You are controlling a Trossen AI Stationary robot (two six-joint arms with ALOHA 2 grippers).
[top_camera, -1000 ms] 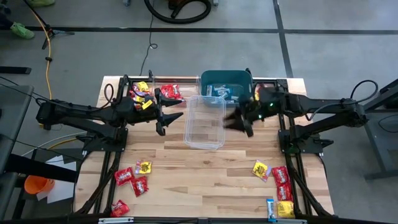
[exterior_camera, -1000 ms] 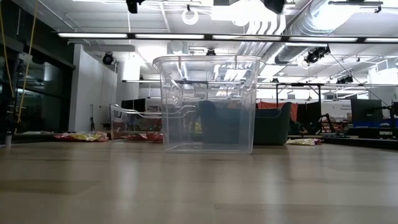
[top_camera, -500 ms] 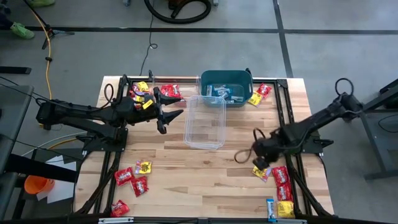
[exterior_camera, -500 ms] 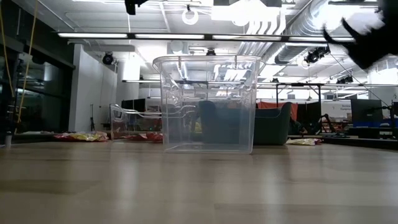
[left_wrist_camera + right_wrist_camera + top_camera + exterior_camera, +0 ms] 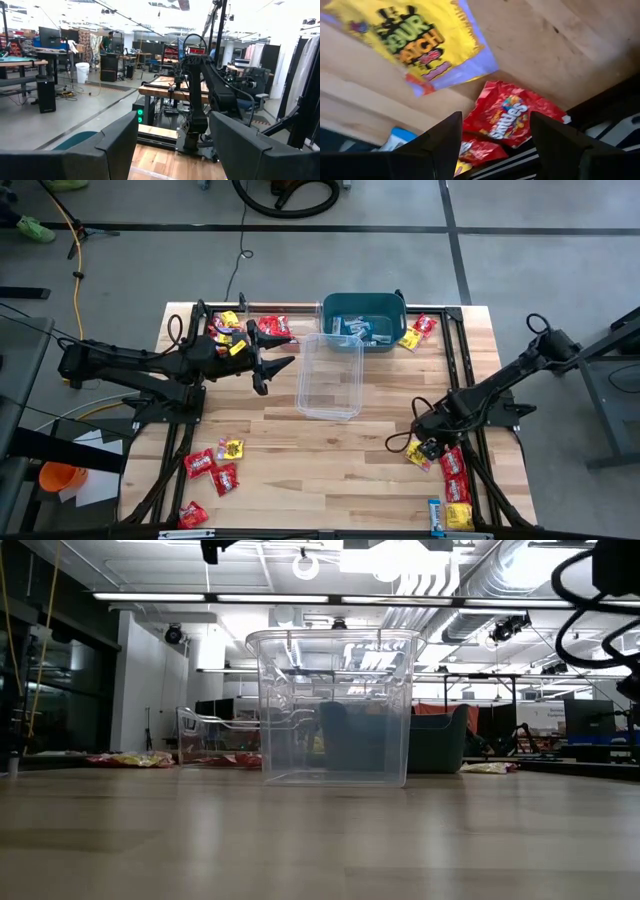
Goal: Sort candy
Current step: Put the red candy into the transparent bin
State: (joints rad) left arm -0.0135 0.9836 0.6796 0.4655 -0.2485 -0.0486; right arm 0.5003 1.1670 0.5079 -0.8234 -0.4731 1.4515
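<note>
Right of the clear plastic tub (image 5: 331,375), the right gripper (image 5: 424,444) hangs spread, empty, over a red candy packet (image 5: 417,453); the left gripper (image 5: 272,370) waits unclenched.

Glossy candy (image 5: 512,117) wrappers, matt wooden table (image 5: 320,470).

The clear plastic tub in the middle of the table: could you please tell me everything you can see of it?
The clear plastic tub is a see-through rectangular container with rounded corners, a thicker rim and walls that narrow toward the base. It stands upright on the wooden table near its middle, open at the top with no lid, and looks empty. Its far end lies close against the teal bin; whether they touch cannot be told. Neither gripper touches it.
</note>
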